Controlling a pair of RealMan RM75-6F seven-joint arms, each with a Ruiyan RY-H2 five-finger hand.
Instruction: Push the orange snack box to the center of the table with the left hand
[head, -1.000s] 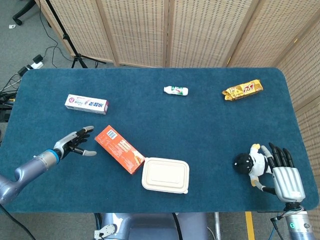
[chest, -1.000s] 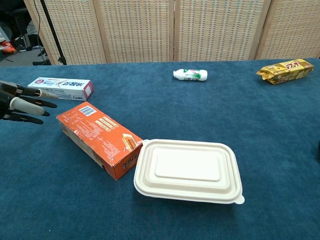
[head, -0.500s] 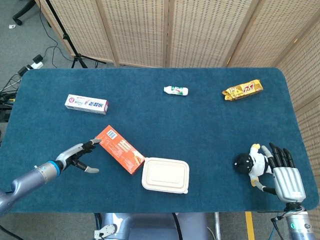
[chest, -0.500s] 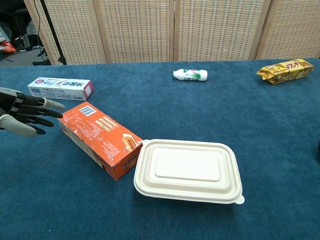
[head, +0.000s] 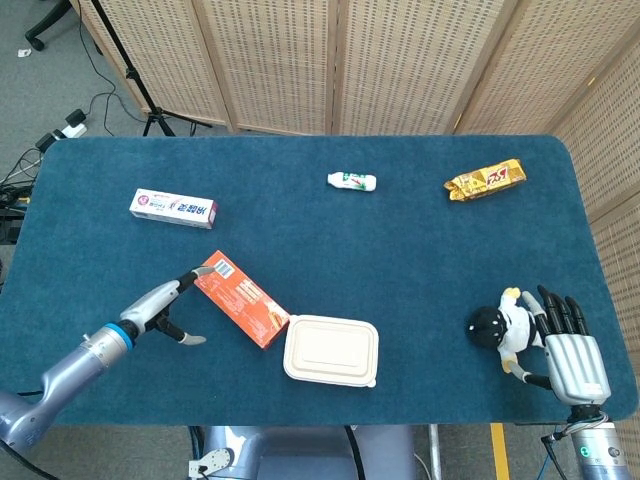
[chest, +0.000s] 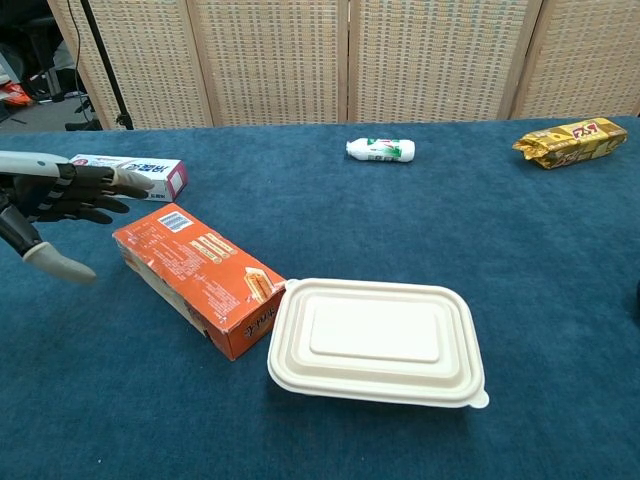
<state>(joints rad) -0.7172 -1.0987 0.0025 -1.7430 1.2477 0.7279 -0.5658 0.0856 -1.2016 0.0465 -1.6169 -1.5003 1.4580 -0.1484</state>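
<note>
The orange box (head: 240, 298) lies flat on the blue counter (head: 400, 250), left of the middle and toward the near edge, set at a slant so that its far end points up-left and its near end comes just beside the corner of a white lidded container (head: 331, 350). In the chest view the box (chest: 200, 276) and the container (chest: 378, 341) look to be touching at that corner, though it is hard to be sure.

The left hand (head: 166, 305) is at the far-left end of the box, released and holding nothing, its fingers stretched out toward the box and the thumb splayed apart below. In the head view the fingertips (head: 190, 277) reach the box's end; in the chest view the left hand (chest: 62, 200) appears just off that end, so contact cannot be confirmed.

The right hand (head: 566, 345) is held above the counter at the near-right corner, fingers extended, beside a small black and white toy (head: 503, 325); whether it grips the toy I cannot tell.

Farther back lie a toothpaste box (head: 173, 207) at the left, a small white bottle (head: 352, 181) near the middle and a yellow snack packet (head: 485, 180) at the right.
</note>
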